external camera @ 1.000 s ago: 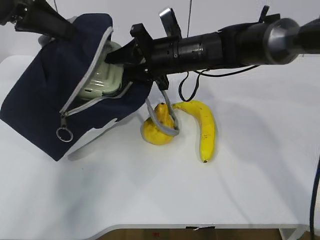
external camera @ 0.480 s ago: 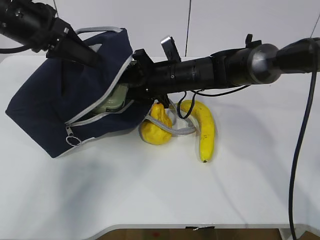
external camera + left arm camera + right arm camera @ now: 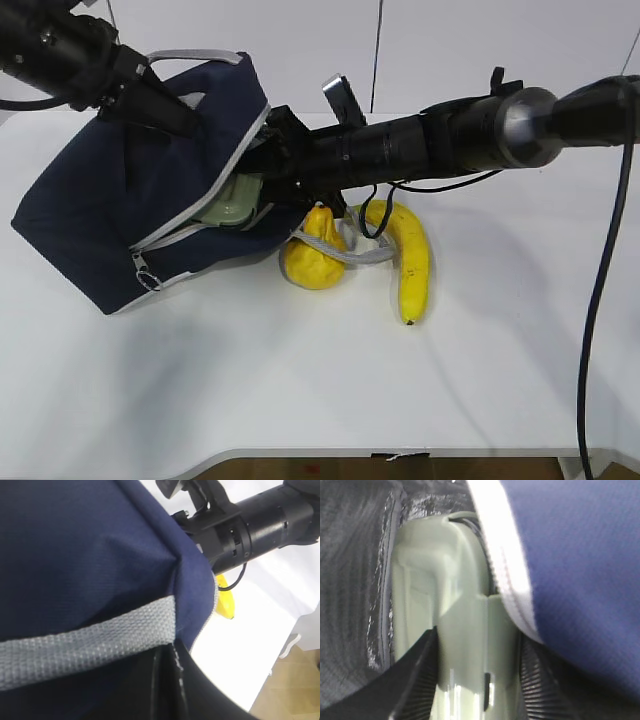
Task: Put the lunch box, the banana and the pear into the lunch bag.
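The navy lunch bag (image 3: 95,200) lies tilted on the table with its zipped mouth open toward the right. My left gripper (image 3: 165,105) is shut on the bag's top edge by the grey webbing (image 3: 75,645) and holds it up; its dark fingers (image 3: 150,690) press the fabric. My right gripper (image 3: 268,180) reaches into the mouth and is shut on the sage-green lunch box (image 3: 235,200), which is mostly inside. In the right wrist view the lunch box (image 3: 465,630) sits between my fingers (image 3: 415,680). The pear (image 3: 312,262) and the banana (image 3: 412,255) lie on the table right of the bag.
The bag's grey handle strap (image 3: 345,252) lies looped across the pear. The right arm (image 3: 450,135) stretches low over the pear and banana. A zipper ring (image 3: 148,282) hangs at the bag's lower edge. The table's front edge (image 3: 300,455) is near.
The bag has dropped and turned, and my left gripper has come lower. My right gripper has pushed the lunch box deeper into the bag's mouth.
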